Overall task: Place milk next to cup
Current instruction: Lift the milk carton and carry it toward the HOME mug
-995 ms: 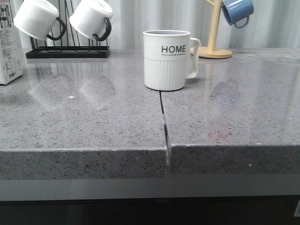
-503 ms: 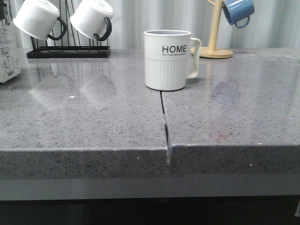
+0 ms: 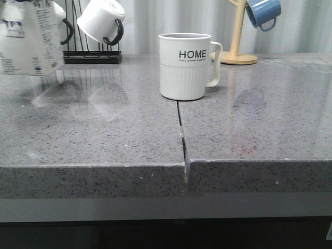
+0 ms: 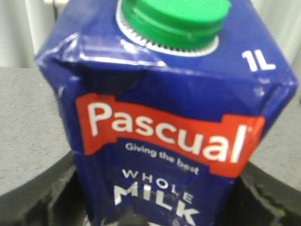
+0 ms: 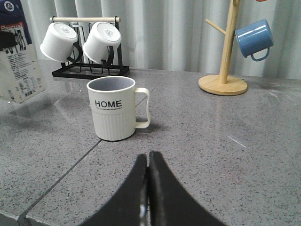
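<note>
Front view shows the milk [image 3: 30,39] at the far left, lifted clear of the grey counter [image 3: 104,135] and slightly tilted, its base above a faint reflection on the stone; that suggests it is being carried toward the cup [image 3: 185,66], which stands upright near the middle, well apart from the carton, handle to the right. In the left wrist view the carton [image 4: 164,127] fills the picture, green cap up, with the dark pads [image 4: 33,188] of the left gripper pressing its two sides, so this gripper is clamped around the milk; the crumpled shoulder of the carton hints at a firm squeeze, a sensible hold for a tall, heavy box. The right gripper [image 5: 148,188] hovers well above the near counter with its fingers pressed together and nothing between them, apparently parked out of the way. Seen from there, the cup [image 5: 114,114] looks empty, its grey inside bare. Behind, two white mugs [image 5: 80,43] hang on a black rack [image 5: 89,70] and a blue mug [image 5: 254,39] hangs on a wooden stand [image 5: 225,70], all tipped, so they hold nothing.
</note>
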Available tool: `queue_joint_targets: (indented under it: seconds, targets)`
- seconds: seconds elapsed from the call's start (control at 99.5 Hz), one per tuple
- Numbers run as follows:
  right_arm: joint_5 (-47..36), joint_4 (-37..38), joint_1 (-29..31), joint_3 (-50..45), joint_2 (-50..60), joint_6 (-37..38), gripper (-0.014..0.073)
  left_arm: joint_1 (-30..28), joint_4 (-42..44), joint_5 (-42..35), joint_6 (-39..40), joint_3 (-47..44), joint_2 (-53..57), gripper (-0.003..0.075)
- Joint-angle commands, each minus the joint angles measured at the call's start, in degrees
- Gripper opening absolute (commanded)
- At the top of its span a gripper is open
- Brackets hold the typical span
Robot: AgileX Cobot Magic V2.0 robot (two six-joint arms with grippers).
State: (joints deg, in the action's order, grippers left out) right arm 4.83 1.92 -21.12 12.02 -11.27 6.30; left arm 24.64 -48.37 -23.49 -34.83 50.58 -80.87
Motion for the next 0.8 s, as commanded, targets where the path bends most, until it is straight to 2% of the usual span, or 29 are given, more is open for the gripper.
queue_joint_targets:
  seconds: [0.0, 0.322, 0.794]
  targets:
    - [-4.2, 0.2, 0.1, 1.5, -0.3, -0.2, -0.0069, 4.2, -5.6, -8.0, -5.2, 2.5, 1.6, 0.0179]
    - [-4.2, 0.2, 0.1, 1.5, -0.3, -0.2, -0.0069, 13.8, -12.0, -12.0, -6.4, 9.2, -5.4, 0.0179]
    - [-4.2, 0.2, 0.1, 1.5, -0.3, -0.2, -0.0069, 20.4, -15.9, -13.2, -6.4, 12.8, -11.4, 0.0179]
